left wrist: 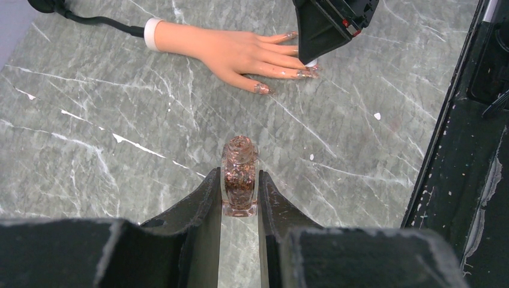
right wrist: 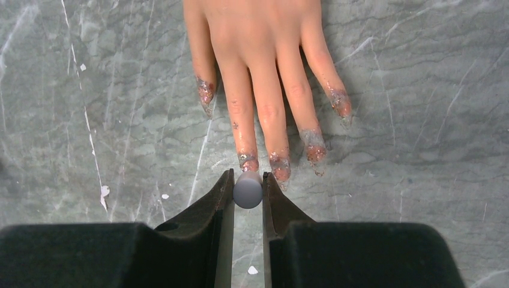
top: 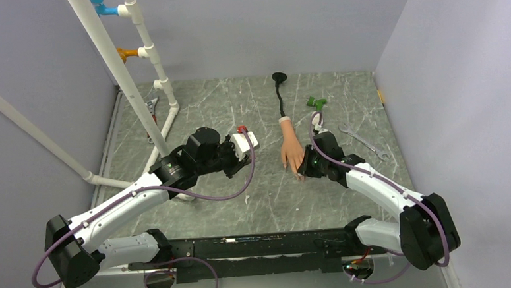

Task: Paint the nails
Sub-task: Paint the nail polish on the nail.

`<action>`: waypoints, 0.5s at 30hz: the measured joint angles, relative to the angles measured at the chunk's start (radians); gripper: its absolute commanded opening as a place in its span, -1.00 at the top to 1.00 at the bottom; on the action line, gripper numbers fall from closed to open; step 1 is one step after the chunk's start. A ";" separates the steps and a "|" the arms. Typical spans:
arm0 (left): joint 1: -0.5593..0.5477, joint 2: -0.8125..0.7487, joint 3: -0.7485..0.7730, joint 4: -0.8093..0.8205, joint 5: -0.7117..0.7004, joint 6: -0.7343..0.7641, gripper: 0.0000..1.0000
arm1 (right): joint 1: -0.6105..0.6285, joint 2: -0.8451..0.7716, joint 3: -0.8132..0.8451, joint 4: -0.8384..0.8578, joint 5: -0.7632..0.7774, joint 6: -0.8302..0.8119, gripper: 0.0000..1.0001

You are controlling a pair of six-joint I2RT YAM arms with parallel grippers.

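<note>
Nails of the mannequin hand lie right at the tips of the right gripper. Its fingers are clamped on a grey brush cap, which touches the tip of one of the long middle fingers. Every nail in view carries glittery copper polish, patchy and smeared onto the fingertip skin, so the painting looks mostly done. What is left is probably a touch-up on the nail at the brush, then recapping.

Well apart on that gripper's left, the left gripper squeezes the small polish bottle, uncapped and upright. It hangs well above the tabletop.

Outward from both, the grey-green marbled slab is flecked with white. A wrench lies beyond the right gripper, a white pipe frame rises beyond the left, and pale lilac walls close the space in.
</note>
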 measured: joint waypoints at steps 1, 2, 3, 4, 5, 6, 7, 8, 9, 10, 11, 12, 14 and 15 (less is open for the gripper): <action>0.000 0.000 0.000 0.000 0.000 0.000 1.00 | 0.000 0.003 0.000 0.000 0.000 0.000 1.00; 0.000 0.000 0.000 0.000 0.000 0.000 1.00 | 0.000 0.005 0.001 0.001 0.000 -0.001 1.00; 0.000 0.000 0.000 0.000 0.000 0.000 1.00 | 0.000 0.005 0.002 0.002 0.000 -0.001 1.00; 0.000 0.000 0.000 0.000 0.000 0.000 1.00 | 0.000 0.005 0.002 0.003 0.000 -0.002 1.00; 0.000 0.000 0.000 0.000 0.000 0.000 1.00 | 0.000 0.006 0.003 0.004 0.000 -0.002 1.00; 0.000 0.000 0.000 0.000 0.000 0.000 1.00 | 0.000 0.009 0.005 0.005 0.000 -0.003 1.00; 0.000 0.000 0.000 0.000 0.000 0.000 1.00 | 0.000 0.013 0.008 0.006 0.000 -0.006 1.00; 0.000 0.000 0.000 0.000 0.000 0.000 1.00 | 0.000 0.018 0.012 0.005 0.000 -0.006 1.00; 0.000 0.000 0.000 0.000 0.000 0.000 1.00 | 0.000 0.022 0.015 0.006 0.002 -0.008 1.00; 0.000 0.000 0.000 0.000 0.000 0.000 1.00 | 0.000 0.026 0.019 0.006 0.004 -0.009 1.00; 0.000 0.000 0.000 0.000 0.000 0.000 1.00 | 0.000 0.030 0.023 0.006 0.006 -0.010 1.00; 0.000 0.000 0.000 0.000 0.000 0.000 1.00 | 0.000 0.032 0.026 0.006 0.008 -0.012 1.00; 0.000 0.000 0.000 0.000 0.000 0.000 1.00 | 0.000 0.037 0.033 0.007 0.010 -0.014 1.00; 0.000 0.000 0.000 0.000 0.000 0.000 1.00 | 0.000 0.040 0.035 0.008 0.010 -0.015 1.00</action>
